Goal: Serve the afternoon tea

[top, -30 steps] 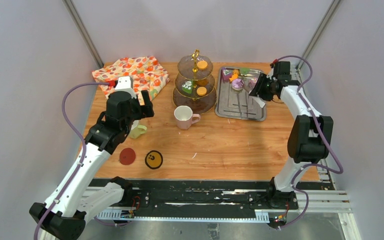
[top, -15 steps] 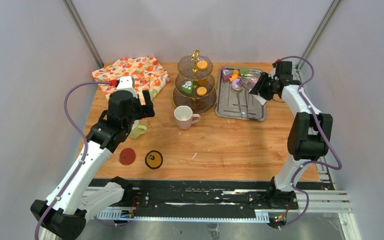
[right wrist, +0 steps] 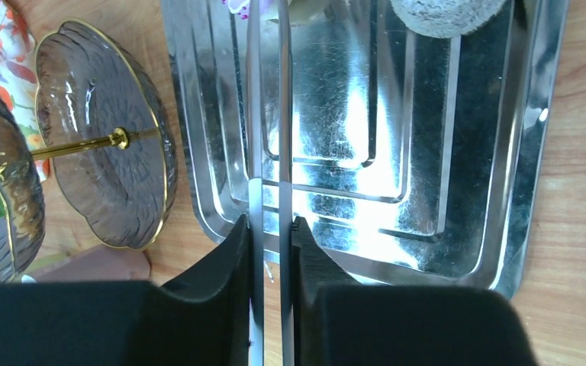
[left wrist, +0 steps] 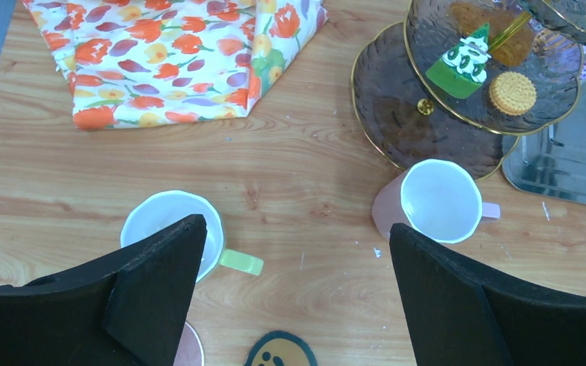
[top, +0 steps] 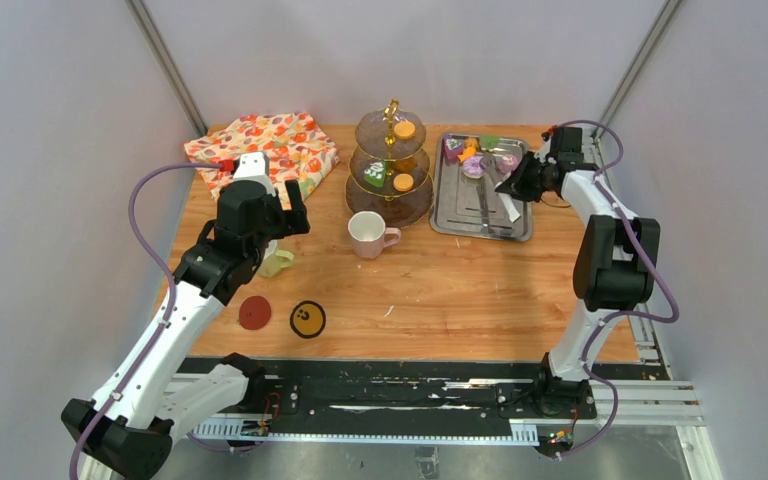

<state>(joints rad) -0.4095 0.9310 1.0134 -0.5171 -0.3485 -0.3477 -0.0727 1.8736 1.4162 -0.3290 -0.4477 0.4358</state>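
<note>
Right gripper (right wrist: 272,229) has clenched the metal tongs (right wrist: 267,114) above the steel tray (right wrist: 503,191), left gripper (left wrist: 296,226) released; stand (left wrist: 385,114) holds biscuits (top: 404,129) and one green cake (left wrist: 462,65), remaining pastries (top: 474,167) await transfer.

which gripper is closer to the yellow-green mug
Left. The left gripper hangs open right over the yellow-green mug; the right gripper is far off over the steel tray, shut on the metal tongs.

Upright three-tier stand (top: 410,208) bearing orange biscuits (top: 404,129); pink mug (top: 367,233) beside it, yellow-green mug (left wrist: 166,219) apart.
</note>
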